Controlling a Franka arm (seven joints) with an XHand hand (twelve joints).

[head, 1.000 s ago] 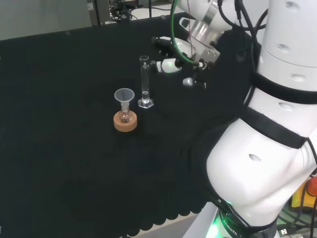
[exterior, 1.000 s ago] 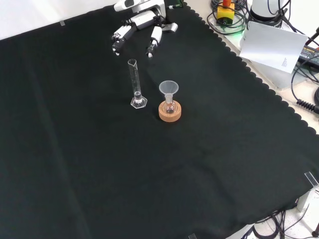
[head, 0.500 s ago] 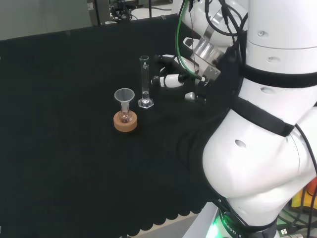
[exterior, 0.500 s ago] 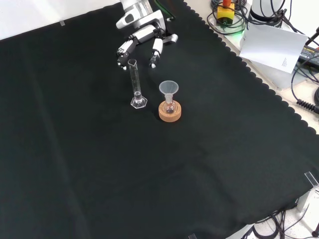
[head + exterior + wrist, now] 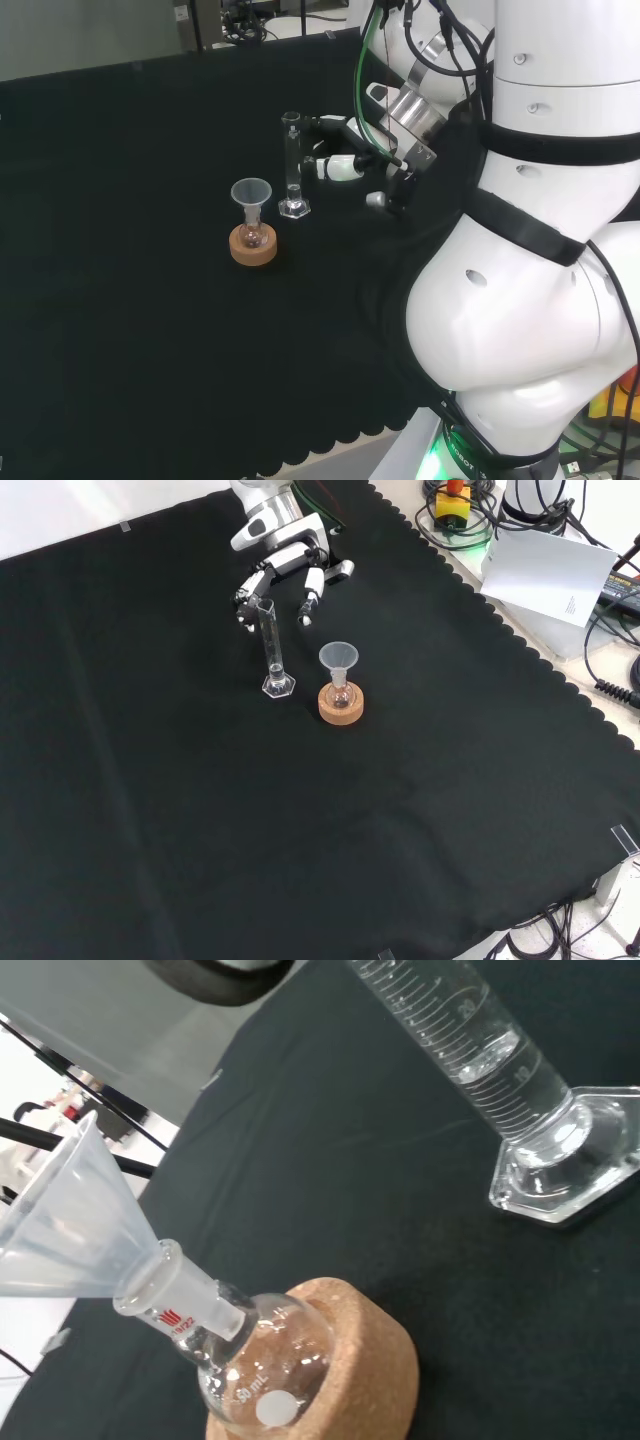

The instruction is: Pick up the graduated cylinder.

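Glass, clear and slender, forms the graduated cylinder [image 5: 291,165] in the head view, standing upright on a flat hexagonal foot on the matte black cloth [image 5: 120,300]; just left of it a small round flask [image 5: 252,233] sits in a rough cork ring [image 5: 253,247] with a translucent funnel [image 5: 251,193] in its neck. The black and white hand [image 5: 345,160] hangs just right of the cylinder's upper part, fingers spread and reaching toward it, holding nothing; whether a fingertip touches the tube cannot be told. In the front view the cylinder [image 5: 272,648] stands left of the flask [image 5: 340,694] and cork ring [image 5: 341,706], and the hand [image 5: 285,565] sits just beyond its rim with fingers apart on either side. In the wrist view the cylinder [image 5: 480,1055] shows fine printed graduations and a little clear liquid low in the tube above its thick foot, beside the grainy cork ring [image 5: 345,1360], the round-bellied flask [image 5: 250,1355] and the smooth conical funnel [image 5: 70,1225].
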